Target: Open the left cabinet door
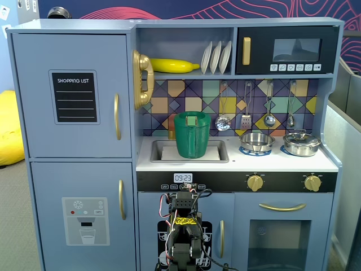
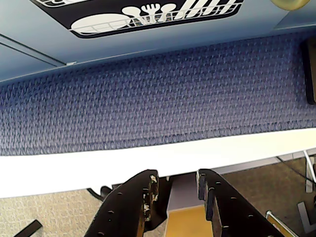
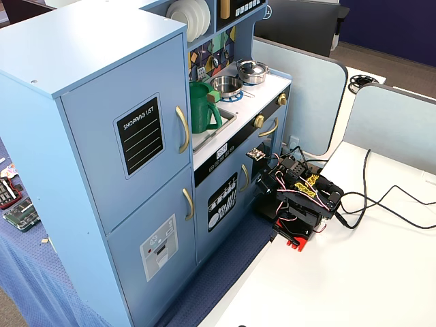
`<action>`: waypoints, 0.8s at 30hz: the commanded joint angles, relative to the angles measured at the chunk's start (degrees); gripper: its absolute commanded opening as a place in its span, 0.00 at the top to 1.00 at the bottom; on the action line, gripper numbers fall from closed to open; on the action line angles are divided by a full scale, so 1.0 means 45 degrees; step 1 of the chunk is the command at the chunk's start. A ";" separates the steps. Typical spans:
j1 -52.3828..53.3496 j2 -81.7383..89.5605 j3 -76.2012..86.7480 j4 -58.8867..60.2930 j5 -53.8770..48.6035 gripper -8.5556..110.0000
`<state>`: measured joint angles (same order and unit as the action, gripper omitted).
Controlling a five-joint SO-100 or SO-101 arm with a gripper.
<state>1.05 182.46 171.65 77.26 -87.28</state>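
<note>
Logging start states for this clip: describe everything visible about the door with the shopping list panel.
The left cabinet door is a nearly square, blue-grey painted wooden panel, top left of the toy kitchen. It carries a black "SHOPPING LIST" chalkboard and a vertical gold bar handle at its right edge. It sits shut, flush, with nothing touching it.

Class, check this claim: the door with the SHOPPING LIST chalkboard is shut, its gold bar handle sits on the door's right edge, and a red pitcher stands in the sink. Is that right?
Not quite. The pitcher in the sink is green, not red, as a fixed view shows. The rest holds: the SHOPPING LIST door is shut, and its gold handle sits on the right edge.
</note>
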 commanded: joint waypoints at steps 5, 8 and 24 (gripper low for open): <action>-0.0039 -0.0078 0.0020 0.2344 0.0137 0.92; 0.0000 -0.0078 0.0020 0.2324 0.0215 0.93; -0.5391 -0.3262 -0.5176 -0.9023 -0.1016 0.89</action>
<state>-13.45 175.17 160.75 55.37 -89.30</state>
